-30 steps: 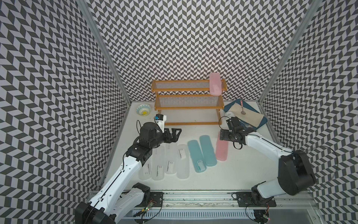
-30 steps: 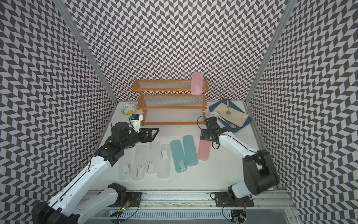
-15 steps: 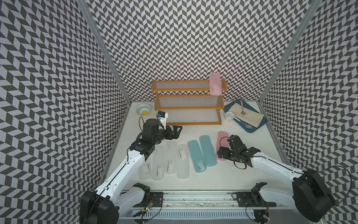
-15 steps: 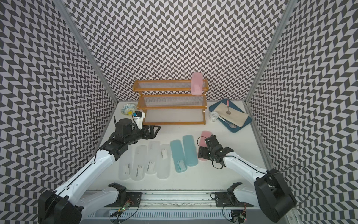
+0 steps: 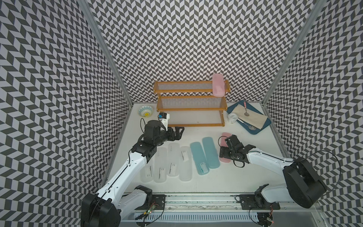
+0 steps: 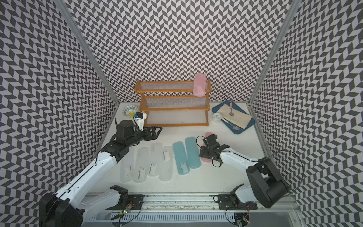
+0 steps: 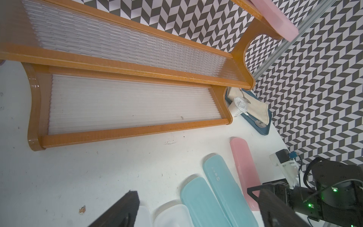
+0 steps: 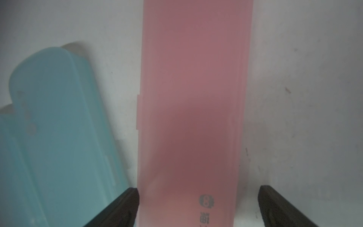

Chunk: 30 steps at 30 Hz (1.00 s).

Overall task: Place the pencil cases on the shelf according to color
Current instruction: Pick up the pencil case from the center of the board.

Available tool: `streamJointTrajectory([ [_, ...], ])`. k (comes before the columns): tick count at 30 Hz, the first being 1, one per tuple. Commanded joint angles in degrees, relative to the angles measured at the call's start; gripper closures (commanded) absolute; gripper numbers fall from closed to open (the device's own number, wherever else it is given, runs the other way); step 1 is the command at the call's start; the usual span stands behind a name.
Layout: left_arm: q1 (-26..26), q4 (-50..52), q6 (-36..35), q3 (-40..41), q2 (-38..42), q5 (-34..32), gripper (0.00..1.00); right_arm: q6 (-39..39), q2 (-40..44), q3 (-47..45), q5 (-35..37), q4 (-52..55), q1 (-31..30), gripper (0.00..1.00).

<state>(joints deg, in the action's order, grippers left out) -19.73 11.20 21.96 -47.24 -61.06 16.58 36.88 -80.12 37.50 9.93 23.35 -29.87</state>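
Note:
The shelf [image 5: 188, 91] [image 6: 170, 90] [image 7: 137, 133] stands at the back, and one pink pencil case [image 5: 218, 86] [image 6: 199, 85] [image 7: 279, 21] leans on the right end of its top tier. A second pink case [image 5: 225, 136] [image 6: 208, 134] [image 8: 192, 98] lies flat on the table. My right gripper [image 5: 225, 153] [image 6: 206, 153] [image 8: 198, 188] is low over it, open, with a finger on each long side. Two light blue cases [image 5: 198, 160] [image 5: 211, 152] lie to its left, then several frosted clear ones [image 5: 164, 165]. My left gripper [image 5: 179, 132] [image 6: 157, 133] [image 7: 196, 196] hovers open and empty before the shelf's left end.
A patterned bowl [image 5: 146, 110] sits left of the shelf. At the back right, a dark blue tray [image 5: 264, 126] holds a cloth and spoons, with a small white cup [image 5: 232, 118] at its left edge. Patterned walls close in on three sides.
My right gripper has drawn back from beside the tray toward the front and come down over the pink case on the table. My left gripper has shifted slightly toward the shelf.

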Motion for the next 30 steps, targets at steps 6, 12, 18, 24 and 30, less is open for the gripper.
streamJointTrajectory([
  [6, 0.3, -0.2, -0.8, 0.0, -0.2, 0.3, 0.00, -0.3, 7.8, -0.9, 2.2, 3.7, 2.4, 0.02],
  [12, 0.4, -0.6, -0.4, 0.0, -0.1, 0.5, 0.00, -2.1, 7.4, -1.3, -3.9, 1.3, 2.4, 0.02],
  [18, 0.3, -0.8, -0.1, 0.3, 0.3, 0.5, 0.01, -1.9, 3.5, -2.0, -2.2, 1.2, 2.1, 0.01],
  [24, 0.5, -0.7, -0.4, 0.2, 0.6, 0.4, 0.00, -1.7, 1.1, -2.9, -0.9, 0.5, 1.5, 0.01],
  [30, 0.7, -1.1, 0.0, 0.3, 0.3, 0.7, 0.00, -0.7, -3.1, -1.4, 1.5, 2.3, -0.6, 0.02],
])
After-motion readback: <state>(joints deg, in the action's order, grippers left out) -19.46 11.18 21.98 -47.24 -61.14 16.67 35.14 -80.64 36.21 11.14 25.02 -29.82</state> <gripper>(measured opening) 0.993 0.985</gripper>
